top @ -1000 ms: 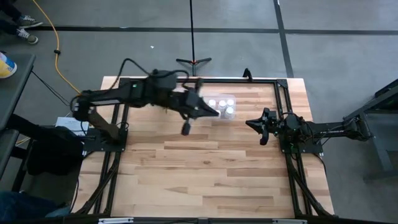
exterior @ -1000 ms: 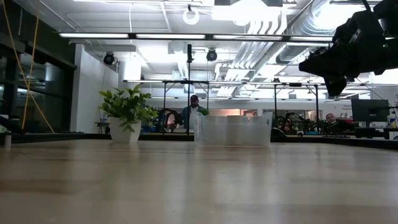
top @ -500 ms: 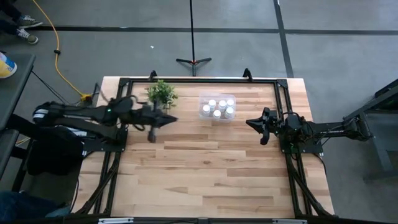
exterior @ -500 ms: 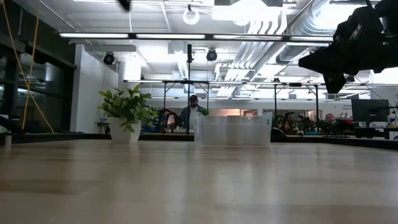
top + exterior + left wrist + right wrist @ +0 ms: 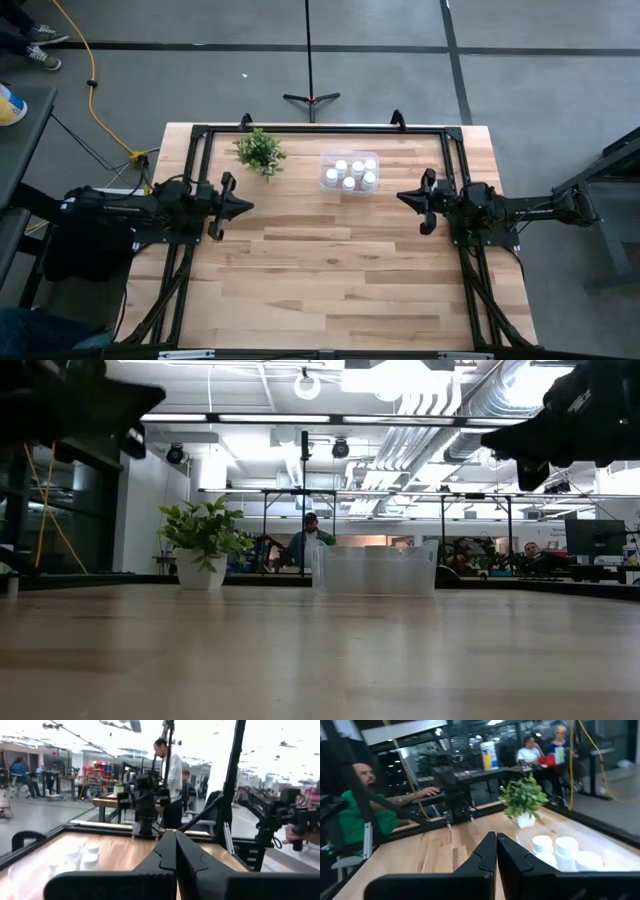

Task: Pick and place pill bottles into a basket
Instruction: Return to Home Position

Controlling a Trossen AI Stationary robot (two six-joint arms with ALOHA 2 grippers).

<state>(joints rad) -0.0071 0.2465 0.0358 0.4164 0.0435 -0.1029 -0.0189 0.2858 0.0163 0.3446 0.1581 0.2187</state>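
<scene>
Several small white pill bottles (image 5: 349, 174) stand inside the clear basket (image 5: 350, 160) at the table's far middle; they also show in the left wrist view (image 5: 80, 857) and the right wrist view (image 5: 560, 851). My left gripper (image 5: 246, 206) is shut and empty above the table's left side, pointing right. My right gripper (image 5: 402, 198) is shut and empty at the right side, pointing left. Both hang clear of the table, well apart from the basket.
A small green potted plant (image 5: 259, 151) stands left of the basket at the far edge. A black frame (image 5: 320, 129) runs round the table's far and side edges. People sit and stand in the room beyond the table.
My left gripper has drawn back from the basket toward the table's left edge, empty, and now rests at the left side. The right arm has risen a little. The bottles in the basket have not moved.
</scene>
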